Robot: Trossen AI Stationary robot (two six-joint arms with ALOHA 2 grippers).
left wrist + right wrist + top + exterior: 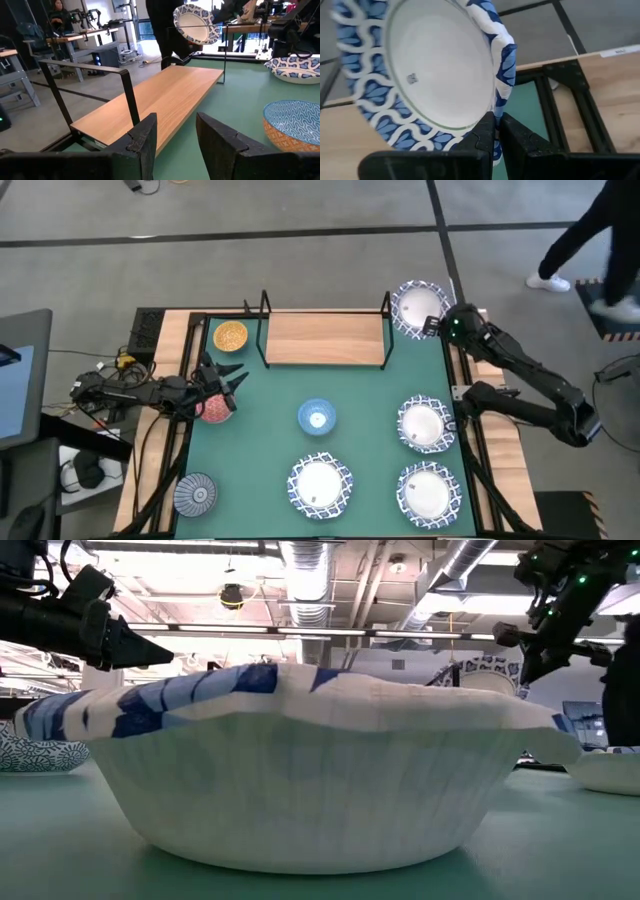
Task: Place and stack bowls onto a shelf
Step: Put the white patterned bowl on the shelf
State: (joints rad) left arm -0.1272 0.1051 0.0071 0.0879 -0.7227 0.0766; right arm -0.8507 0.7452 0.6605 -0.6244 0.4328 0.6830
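Observation:
My right gripper (496, 119) is shut on a white bowl with a blue lattice rim (417, 306), held in the air just beyond the right end of the shelf (325, 338), a light-wood board in a black wire frame at the table's far side. My left gripper (230, 380) is open and hovers near the shelf's left end, just above the red bowl (214, 410). On the green mat rest the orange-yellow bowl (231, 336), the light blue bowl (317, 417), the grey-blue ribbed bowl (195, 494) and three more white bowls (320, 485) (427, 492) (425, 423). My right gripper pinches the white bowl's rim (502, 95) between its two fingers, one on the inner side and one on the outer side. The bowl is lifted clear of the table and tilted steeply, its white inside (437, 70) facing the wrist camera.
The shelf's thin black uprights (388, 330) (264, 330) stand at both ends of the board. A person walks on the floor beyond the table's far right corner (590, 235). Cables and a black box (150, 330) lie at the left edge. In the low view a white bowl (320, 780) fills the foreground.

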